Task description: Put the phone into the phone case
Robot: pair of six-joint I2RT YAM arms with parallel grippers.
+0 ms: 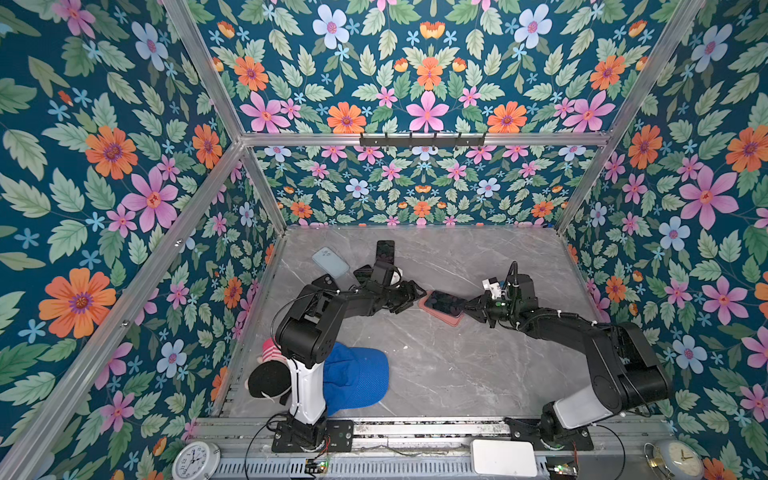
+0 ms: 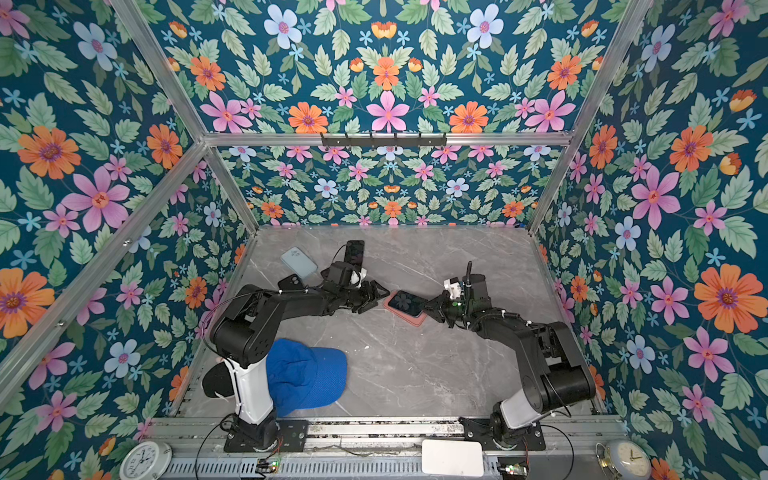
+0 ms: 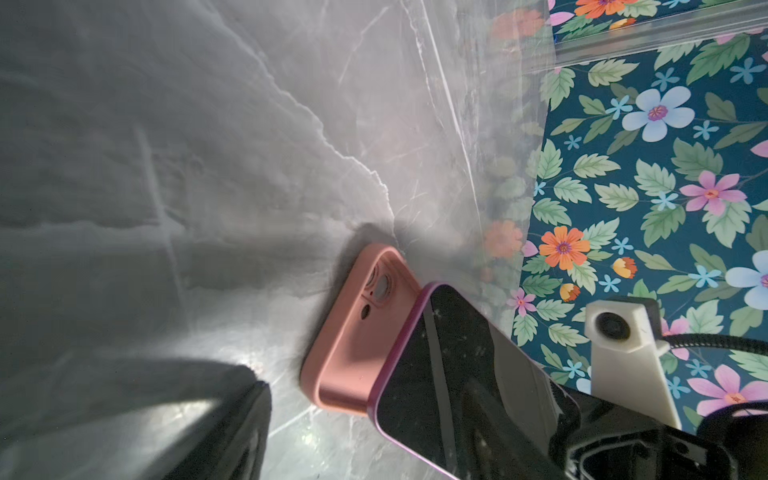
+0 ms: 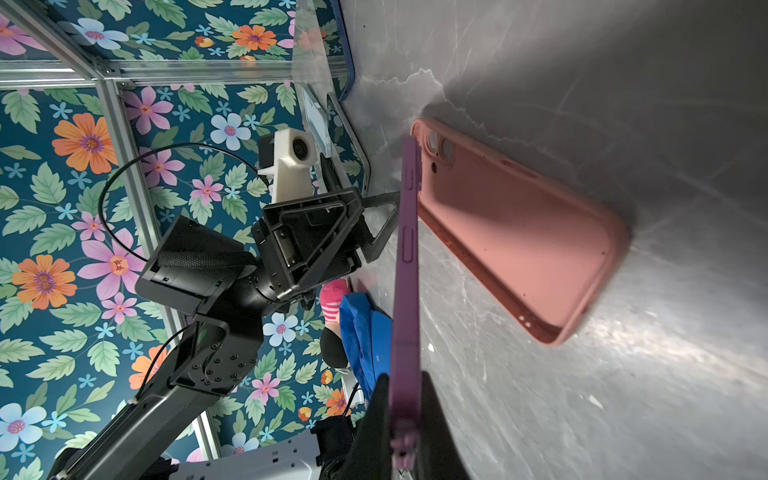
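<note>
Right gripper is clamped on one end of the purple-edged phone, screen up, near frame centre in both top views. The phone is tilted over the pink phone case and is not seated. The case lies open side up on the marble table. Left gripper has its jaws wide apart and empty, just beside the case.

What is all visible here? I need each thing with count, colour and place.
phone: one, purple, tilted over the case
phone case: one, pink, mid table
light blue case: one, table's far left
black phones or cases: three, far side
cap: one, blue, near left
soft toy: one, black and pink, beside cap
clocks: two, white-faced, front rail
box: one, white, front rail
left gripper: one, black, open, beside the case
right gripper: one, black, shut on the phone
</note>
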